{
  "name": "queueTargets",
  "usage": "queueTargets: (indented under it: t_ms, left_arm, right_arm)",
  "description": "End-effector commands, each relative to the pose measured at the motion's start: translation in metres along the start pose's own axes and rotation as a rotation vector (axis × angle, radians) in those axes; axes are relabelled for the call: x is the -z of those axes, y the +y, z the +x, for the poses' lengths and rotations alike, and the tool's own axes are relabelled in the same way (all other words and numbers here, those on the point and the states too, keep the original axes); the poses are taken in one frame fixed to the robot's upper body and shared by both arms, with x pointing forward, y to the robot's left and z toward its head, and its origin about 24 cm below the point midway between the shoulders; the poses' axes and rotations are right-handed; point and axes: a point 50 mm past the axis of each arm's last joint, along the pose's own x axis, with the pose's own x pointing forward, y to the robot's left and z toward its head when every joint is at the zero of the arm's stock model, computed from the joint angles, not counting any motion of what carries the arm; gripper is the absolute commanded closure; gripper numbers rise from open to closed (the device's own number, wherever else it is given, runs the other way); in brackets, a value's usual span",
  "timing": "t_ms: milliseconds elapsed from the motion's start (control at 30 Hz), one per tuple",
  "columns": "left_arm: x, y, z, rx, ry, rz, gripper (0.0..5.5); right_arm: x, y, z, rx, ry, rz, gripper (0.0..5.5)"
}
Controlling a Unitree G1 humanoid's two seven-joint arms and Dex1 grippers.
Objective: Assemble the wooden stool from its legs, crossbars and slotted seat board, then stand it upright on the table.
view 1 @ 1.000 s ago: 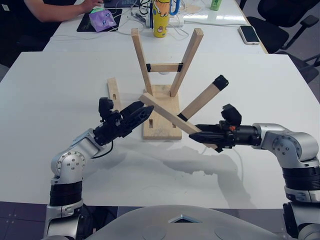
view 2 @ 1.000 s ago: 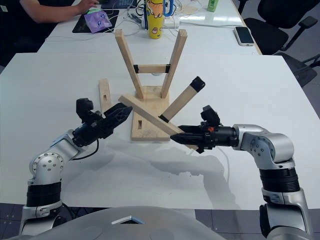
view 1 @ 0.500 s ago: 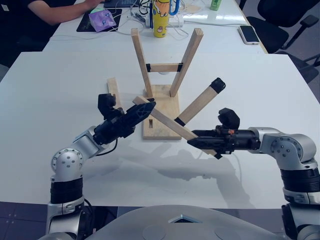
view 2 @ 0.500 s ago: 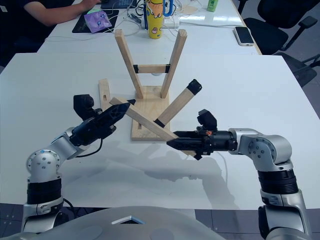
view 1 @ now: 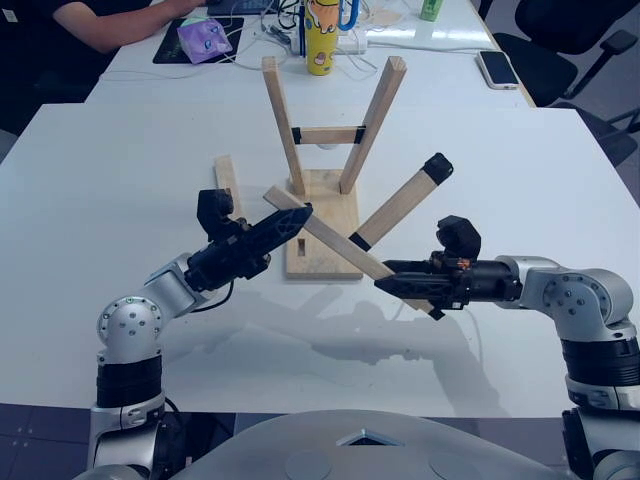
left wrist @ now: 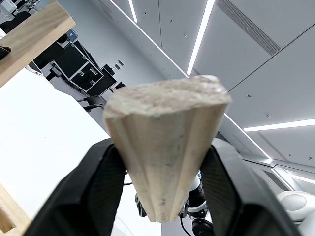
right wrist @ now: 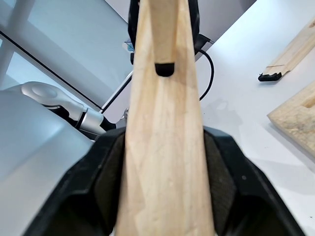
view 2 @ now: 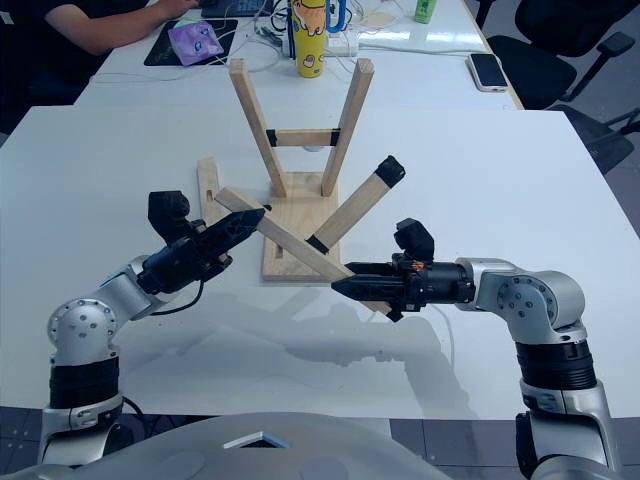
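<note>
Both pincers are clenched on one leg (view 1: pixel 335 245): your left pincer (view 1: pixel 290 222) grips its far-left end, and your right pincer (view 1: pixel 395 285) grips its near-right end. The leg hangs slanted over the near half of the seat board (view 1: pixel 325 205), which lies flat on the table (view 1: pixel 120 180). A crossbar with black ends branches off it toward the far right.

The job now looks like passing the leg with its crossbar from your right pincer to your left. Keep both wrists steady so the wood isn't twisted between them, and be sure the left grip is firm before you open the right. Stay clear of the leg pair (view 1: pixel 328 134) already standing at the board's far end; a knock could tip it.

A loose slotted piece (view 1: pixel 227 180) lies just left of the board, near your left pincer. You have open table to the left and right, but less toward the near edge
</note>
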Motion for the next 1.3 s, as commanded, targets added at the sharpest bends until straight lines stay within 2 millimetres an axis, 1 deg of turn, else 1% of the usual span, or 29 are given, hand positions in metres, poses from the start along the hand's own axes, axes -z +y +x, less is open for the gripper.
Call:
queueTargets:
  t_ms: [33,167,200,267,467,600,667,833,933,967,1000,1033,1067,1100,1233,1300]
  left_arm:
    - [-0.002,-0.004,0.004,0.022,0.022,0.011,3.44]
    - [-0.002,-0.004,0.003,0.019,0.02,0.013,3.44]
    - [-0.003,-0.004,0.003,0.016,0.018,0.017,3.44]
    - [-0.005,-0.002,0.002,0.008,0.013,0.026,3.44]
    - [-0.015,-0.001,-0.003,-0.003,0.013,0.056,3.44]
    - [-0.031,0.0,-0.016,-0.046,-0.009,0.109,3.44]
    - [-0.039,-0.001,-0.023,-0.064,-0.01,0.131,3.44]
    - [-0.052,-0.005,-0.04,-0.114,0.037,0.177,3.44]
    - [-0.064,-0.008,-0.052,-0.156,0.048,0.214,3.44]
    - [-0.07,-0.01,-0.056,-0.167,0.048,0.232,3.44]
    - [-0.076,-0.012,-0.058,-0.176,0.045,0.254,3.44]
    - [-0.083,-0.014,-0.06,-0.18,0.039,0.278,3.44]
    - [-0.089,-0.016,-0.06,-0.182,0.037,0.3,3.44]
    - [-0.094,-0.018,-0.06,-0.181,0.033,0.322,3.44]
    - [-0.106,-0.027,-0.051,-0.158,0.057,0.391,3.44]
    - [-0.112,-0.029,-0.046,-0.178,0.052,0.461,3.44]
  right_arm:
    - [-0.001,0.002,0.002,-0.006,-0.006,-0.007,3.45]
    - [-0.008,0.0,0.0,-0.013,-0.068,-0.013,3.45]
    - [-0.011,0.0,-0.001,-0.013,-0.09,-0.017,3.09]
    - [-0.013,-0.002,-0.004,-0.001,-0.104,-0.029,2.91]
    - [-0.011,-0.003,-0.016,0.01,-0.175,-0.025,1.95]
    - [-0.002,-0.001,-0.02,0.027,-0.111,-0.026,1.31]
    - [-0.001,-0.005,-0.026,0.075,-0.111,-0.046,1.14]
    - [0.001,-0.018,-0.039,0.187,-0.117,-0.098,1.14]
    - [0.007,-0.03,-0.039,0.301,-0.036,-0.221,1.14]
    - [0.009,-0.035,-0.035,0.352,0.003,-0.296,1.14]
    - [0.015,-0.04,-0.03,0.391,0.08,-0.386,1.14]
    - [0.02,-0.045,-0.024,0.44,0.164,-0.516,1.14]
    - [0.024,-0.049,-0.018,0.454,0.22,-0.615,1.14]
    - [0.027,-0.051,-0.011,0.464,0.24,-0.695,1.14]
    - [0.036,-0.063,0.006,0.513,0.287,-0.876,1.14]
    - [0.037,-0.072,0.012,0.57,0.292,-0.954,1.14]
